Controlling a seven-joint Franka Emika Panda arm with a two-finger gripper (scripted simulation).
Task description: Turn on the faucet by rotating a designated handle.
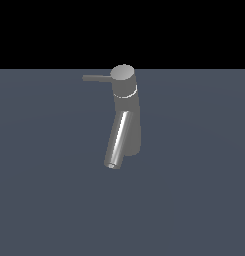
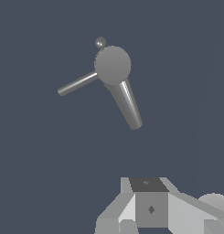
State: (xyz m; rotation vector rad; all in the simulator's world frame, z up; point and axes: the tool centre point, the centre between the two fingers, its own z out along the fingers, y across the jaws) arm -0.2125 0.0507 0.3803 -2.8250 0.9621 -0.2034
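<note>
The faucet (image 1: pixel 127 115) stands upright on the dark floor, with a flat round cap (image 1: pixel 123 73) and a shiny spout (image 1: pixel 118 140) slanting down toward the camera. The handle (image 1: pixel 96 78), a thin grey rod, sticks out from the cap toward the exterior view's left. The wrist view looks down on the faucet (image 2: pixel 112 65), with the thin handle (image 2: pixel 77 83) and the thicker spout (image 2: pixel 127 104) spreading from the cap. Only grey and white parts of my gripper (image 2: pixel 149 201) show at that picture's edge, well apart from the faucet. It holds nothing that I can see, and its jaws are not readable.
A small grey knob (image 2: pixel 100 43) peeks out beside the cap in the wrist view. The faucet stands alone on a flat blue-grey floor (image 1: pixel 194 200), under a black background. The arm does not show in the exterior view.
</note>
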